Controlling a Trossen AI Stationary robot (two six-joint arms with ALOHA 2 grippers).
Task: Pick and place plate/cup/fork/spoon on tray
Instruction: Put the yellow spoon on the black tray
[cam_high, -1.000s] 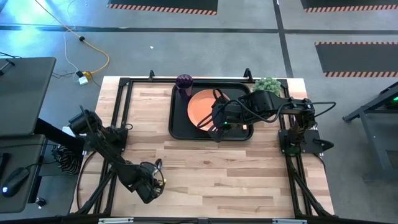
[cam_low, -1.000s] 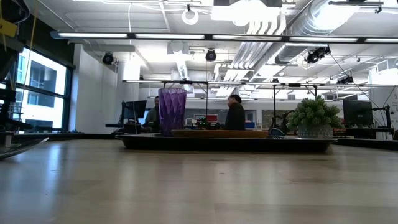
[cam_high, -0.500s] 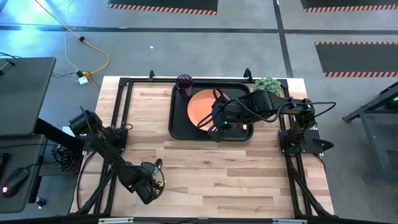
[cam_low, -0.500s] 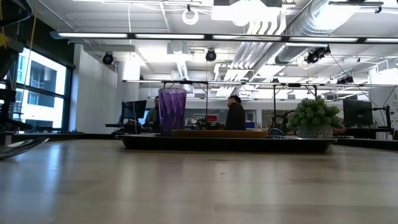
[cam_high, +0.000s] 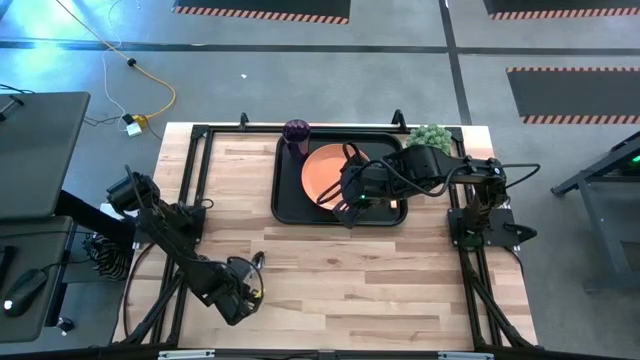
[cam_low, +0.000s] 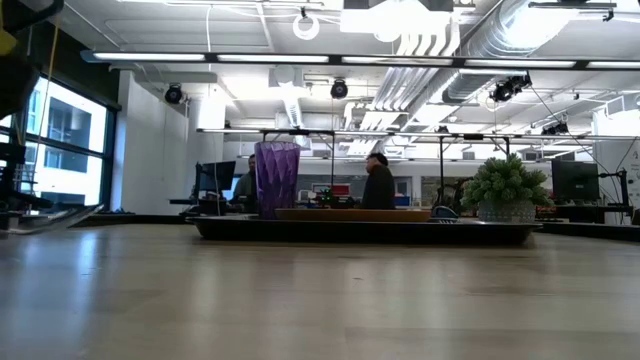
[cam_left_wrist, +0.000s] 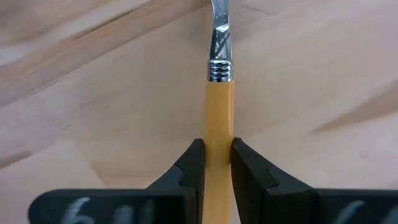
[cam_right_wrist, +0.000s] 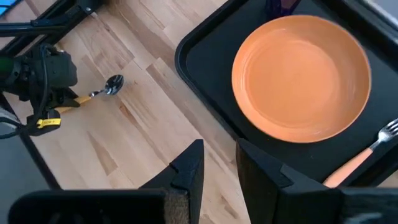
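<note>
Left gripper is clamped on the slim orange handle of the spoon, its fingers pressing both sides just behind the silver collar; gripping low on the handle leaves the bowl end free and pointing forward, which I judge suits laying it down flat later. Seen from above, this gripper sits near the front left of the wooden table, well apart from the tray, with the spoon's bowl resting on or just above the wood; I cannot tell which. Right gripper hovers over the tray's front right part with a narrow gap between its fingers and nothing held, apparently waiting where it is out of the left arm's path. On the tray lie the plate in the middle, the fork just beside the plate's rim with its tines pointing away from the front edge, and the cup upright at the far left corner; grouping these toward the centre and back leaves bare black floor along the left side, a likely spot for the spoon. By count: 1 plate, 1 cup, 1 fork, 1 spoon, 1 tray, so 3 of the 4 items are already in place. A small green plant stands off the tray's far right corner, and 2 people show in the room beyond.
</note>
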